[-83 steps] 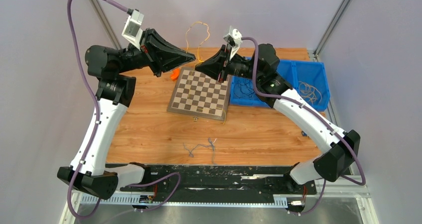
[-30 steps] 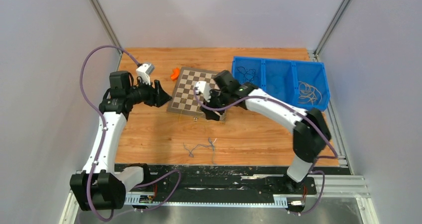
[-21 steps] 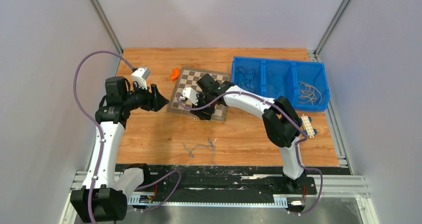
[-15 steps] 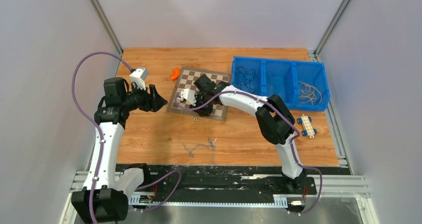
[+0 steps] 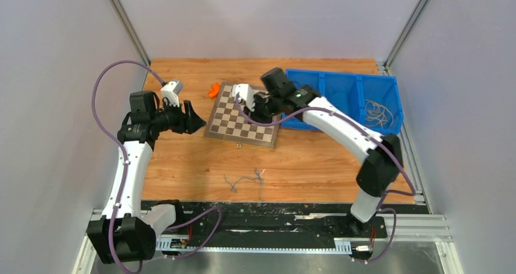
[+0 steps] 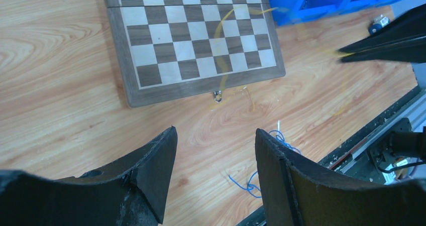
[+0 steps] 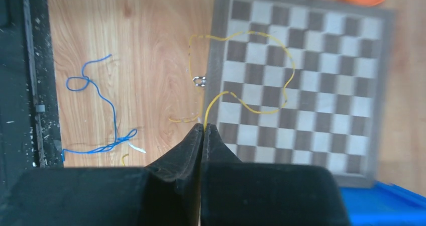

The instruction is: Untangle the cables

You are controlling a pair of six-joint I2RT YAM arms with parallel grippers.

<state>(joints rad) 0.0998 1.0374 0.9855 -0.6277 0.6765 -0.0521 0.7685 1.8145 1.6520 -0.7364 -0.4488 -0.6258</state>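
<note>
The yellow cable (image 7: 287, 80) runs out of my right gripper's (image 7: 203, 125) tips in curly loops that hang over the chessboard (image 7: 301, 75). The gripper is shut on it. From above, this gripper (image 5: 257, 112) hovers over about the middle of the board. A thin blue-grey cable (image 5: 243, 179) lies loose on the wood near the front edge, and it shows again in the right wrist view (image 7: 103, 100). My left gripper (image 5: 196, 119) is open and empty, held left of the board. In its own view (image 6: 216, 133) it looks at the board's latch and the blurred yellow cable (image 6: 221, 45).
A blue bin (image 5: 353, 82) with three compartments stands at the back right, with dark cables (image 5: 299, 96) in its left compartment and tan ones (image 5: 378, 111) in its right. A small orange piece (image 5: 213, 91) lies by the chessboard's back left corner. A black rail (image 5: 261, 216) edges the table's front.
My right gripper shut on the yellow cable at the board's front edge, then rose and swung back to the right with it. The left arm came down and opened its gripper.
</note>
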